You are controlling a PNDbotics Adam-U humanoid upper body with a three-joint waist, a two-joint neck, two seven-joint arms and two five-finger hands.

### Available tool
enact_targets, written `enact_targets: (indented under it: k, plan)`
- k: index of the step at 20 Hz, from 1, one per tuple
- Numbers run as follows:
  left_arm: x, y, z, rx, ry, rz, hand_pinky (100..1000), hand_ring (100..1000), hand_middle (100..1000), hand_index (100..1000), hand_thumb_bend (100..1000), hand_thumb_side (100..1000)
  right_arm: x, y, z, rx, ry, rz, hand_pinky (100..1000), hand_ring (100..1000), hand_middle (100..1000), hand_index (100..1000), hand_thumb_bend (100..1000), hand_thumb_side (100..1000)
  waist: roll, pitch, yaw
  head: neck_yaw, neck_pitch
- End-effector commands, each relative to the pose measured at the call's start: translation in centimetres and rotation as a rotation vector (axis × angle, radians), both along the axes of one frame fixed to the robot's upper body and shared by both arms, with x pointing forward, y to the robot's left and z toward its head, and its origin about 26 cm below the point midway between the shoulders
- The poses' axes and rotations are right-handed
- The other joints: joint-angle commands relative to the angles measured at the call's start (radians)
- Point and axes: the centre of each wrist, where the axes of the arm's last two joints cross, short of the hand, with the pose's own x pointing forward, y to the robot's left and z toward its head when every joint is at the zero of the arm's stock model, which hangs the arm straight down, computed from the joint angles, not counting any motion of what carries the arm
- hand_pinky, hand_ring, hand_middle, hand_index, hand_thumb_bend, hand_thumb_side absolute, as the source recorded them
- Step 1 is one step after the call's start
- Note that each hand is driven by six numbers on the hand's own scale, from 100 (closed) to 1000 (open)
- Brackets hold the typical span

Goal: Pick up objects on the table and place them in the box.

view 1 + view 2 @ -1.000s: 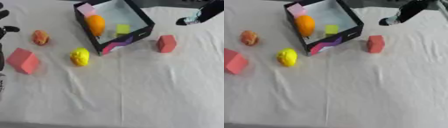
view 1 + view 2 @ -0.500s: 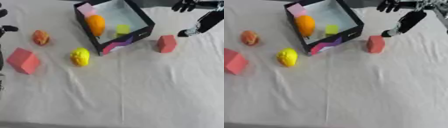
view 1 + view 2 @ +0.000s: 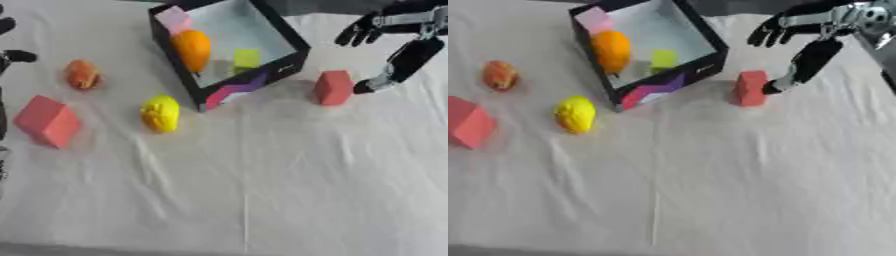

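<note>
table point(image 3: 289, 190): white cloth, nothing here has shifted.
box point(image 3: 293, 46): holds an orange, pink and green bits.
right hand point(image 3: 808, 54): I've dropped it from the far corner, spread wide, thumb tip beside the block.
red block point(image 3: 751, 88): just right of box, my next pick.

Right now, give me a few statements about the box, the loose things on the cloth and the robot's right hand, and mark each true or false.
1. An orange fruit lies inside the box. True.
2. The small red block is inside the box. False: it stands on the cloth, right of the box.
3. The right hand is open beside the small red block. True.
4. The yellow fruit sits right of the box. False: it lies to the box's left front.
5. The large red block is held up by a hand. False: it rests on the cloth.
</note>
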Motion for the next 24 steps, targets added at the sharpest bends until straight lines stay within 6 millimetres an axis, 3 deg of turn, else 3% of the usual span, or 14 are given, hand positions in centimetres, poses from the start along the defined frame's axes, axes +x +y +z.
enact_targets:
  k: [1,18,24]
  plan:
    - [-0.2,0.1,1.0,0.029,-0.032,-0.008,524,795,742,748,313,793,0.2,-0.1,0.6,-0.029,-0.028,-0.006,874,882,864,912,531,283,0.003,-0.018,0.001,0.002,-0.006]
    - [-0.1,-0.2,1.0,0.031,-0.028,-0.03,523,797,743,745,309,797,2.8,0.0,-2.7,-0.058,-0.039,-0.062,865,864,847,908,520,275,0.01,-0.01,0.004,0.002,-0.008]
    - [-0.1,-0.2,1.0,0.03,-0.029,-0.032,523,798,744,742,309,798,3.3,-0.1,-3.3,-0.073,-0.041,-0.076,838,797,749,849,457,202,0.011,-0.008,0.004,0.001,-0.008]
